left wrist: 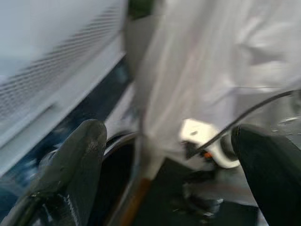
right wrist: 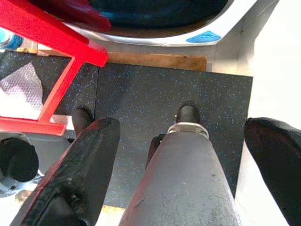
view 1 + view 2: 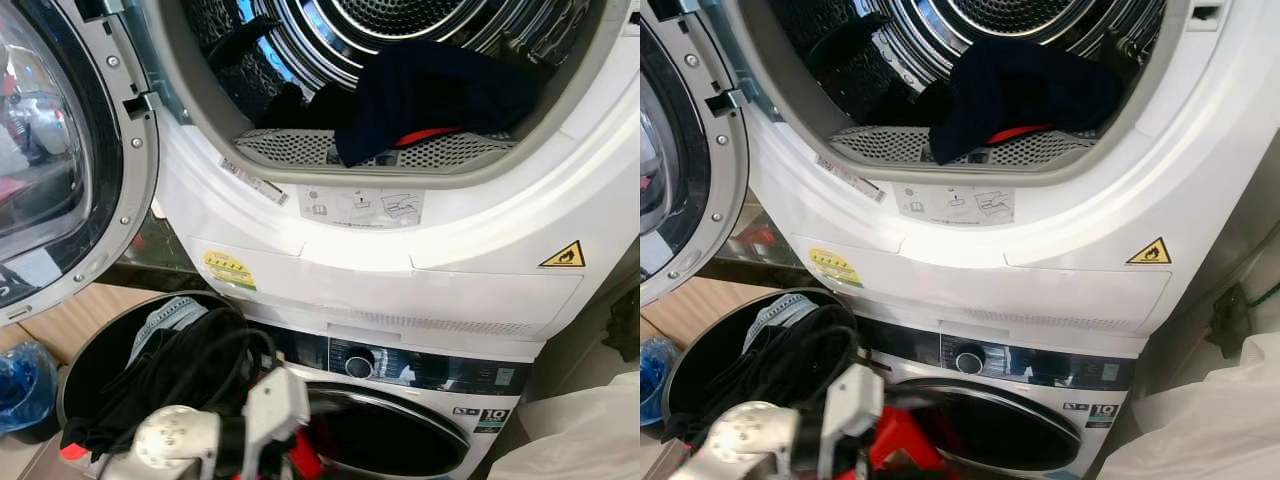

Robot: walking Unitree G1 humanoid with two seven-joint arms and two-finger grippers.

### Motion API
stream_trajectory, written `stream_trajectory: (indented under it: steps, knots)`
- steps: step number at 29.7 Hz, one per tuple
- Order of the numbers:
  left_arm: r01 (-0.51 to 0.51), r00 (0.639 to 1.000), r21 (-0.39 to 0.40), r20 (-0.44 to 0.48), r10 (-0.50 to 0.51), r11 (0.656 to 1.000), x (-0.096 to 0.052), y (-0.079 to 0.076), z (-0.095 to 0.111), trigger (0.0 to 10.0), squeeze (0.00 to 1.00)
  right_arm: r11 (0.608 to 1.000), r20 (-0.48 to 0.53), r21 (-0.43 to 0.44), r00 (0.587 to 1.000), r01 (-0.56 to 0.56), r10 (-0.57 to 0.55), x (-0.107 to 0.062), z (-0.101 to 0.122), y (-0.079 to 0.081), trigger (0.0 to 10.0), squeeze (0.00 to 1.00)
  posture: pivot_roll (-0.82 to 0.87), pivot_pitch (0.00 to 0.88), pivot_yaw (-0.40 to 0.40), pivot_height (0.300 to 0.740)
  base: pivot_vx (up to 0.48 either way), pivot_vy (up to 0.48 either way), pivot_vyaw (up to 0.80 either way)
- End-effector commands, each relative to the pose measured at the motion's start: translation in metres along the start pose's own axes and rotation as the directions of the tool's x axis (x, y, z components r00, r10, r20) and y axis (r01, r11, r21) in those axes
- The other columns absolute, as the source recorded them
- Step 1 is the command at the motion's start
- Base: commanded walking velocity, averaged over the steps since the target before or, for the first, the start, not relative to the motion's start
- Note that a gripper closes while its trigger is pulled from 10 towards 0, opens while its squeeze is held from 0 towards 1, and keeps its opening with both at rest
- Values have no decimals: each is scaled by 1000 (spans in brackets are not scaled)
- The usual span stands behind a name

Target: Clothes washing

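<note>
A dark navy garment with a red edge (image 3: pixel 430 95) lies in the open drum of the upper dryer (image 3: pixel 400 210), draped over the perforated lip. Another black piece (image 3: pixel 285 105) sits beside it, deeper in. The lower washer (image 3: pixel 400 400) has its round door shut. A black basket (image 3: pixel 85 350) at lower left holds dark clothes (image 3: pixel 170 370) and a grey-blue piece. My left arm's wrist (image 3: pixel 200 435) hangs low in front of the basket. My left gripper (image 1: pixel 169 132) is open and empty. My right gripper (image 2: pixel 181 125) is open, pointing down at the floor mat.
The dryer door (image 3: pixel 60 150) stands swung open on the left. A white plastic bag (image 3: pixel 590 430) lies at lower right and a blue bag (image 3: pixel 25 385) at lower left. A red stool (image 2: pixel 61 42) stands before the washer. My own leg (image 2: pixel 188 179) is on the speckled mat.
</note>
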State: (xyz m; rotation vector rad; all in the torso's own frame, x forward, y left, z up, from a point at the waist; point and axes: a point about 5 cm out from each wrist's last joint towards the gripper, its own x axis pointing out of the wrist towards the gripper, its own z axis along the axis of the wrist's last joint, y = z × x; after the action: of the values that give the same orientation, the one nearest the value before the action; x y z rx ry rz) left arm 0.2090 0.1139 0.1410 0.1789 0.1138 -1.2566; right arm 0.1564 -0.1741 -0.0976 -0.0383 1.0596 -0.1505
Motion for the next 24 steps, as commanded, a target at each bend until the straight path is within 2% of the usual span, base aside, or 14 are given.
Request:
stream_trajectory:
  steps: [1, 4, 8, 10, 14, 20, 24]
  knots:
    - [-37, 999, -3, -18, 37, 999, -7, 1, 2, 10000, 0, 1000, -7, 23, 1000, 14, -13, -1, -5, 0, 10000, 0, -44, 50, 158, 740, 0, 0, 0]
    - [-144, 989, -38, -28, 143, 989, -15, 3, 0, 10000, 0, 993, 99, 104, 992, 62, -72, 0, 12, -8, 10000, 0, -33, 61, 162, 740, 0, 0, 0]
    - [-203, 979, -68, -42, 201, 977, -18, 1, -2, 10000, 0, 973, 264, 228, 964, -21, -41, -1, 40, -8, 10000, 0, -27, 75, 160, 740, 0, 0, 0]
    - [-203, 979, -81, -50, 200, 976, -17, -1, -3, 10000, 0, 976, 310, 209, 951, -54, -14, -2, 50, -6, 10000, 0, -31, 78, 159, 740, 0, 0, 0]
    - [-222, 975, -101, -52, 218, 970, -15, -3, -4, 10000, 0, 995, 292, 101, 956, -16, -14, -1, 47, -12, 10000, 0, -34, 77, 157, 740, 0, 0, 0]
    - [-253, 966, -120, -81, 244, 960, -23, -7, -3, 10000, 0, 990, 237, 81, 963, 114, -130, -1, 33, -41, 10000, 0, -18, 80, 156, 740, 0, 0, 0]
    - [-377, 925, -124, -93, 368, 918, -33, -2, -3, 10000, 0, 988, 192, 69, 971, 135, -146, -2, 21, -47, 10000, 0, 7, 83, 155, 740, 0, 0, 0]
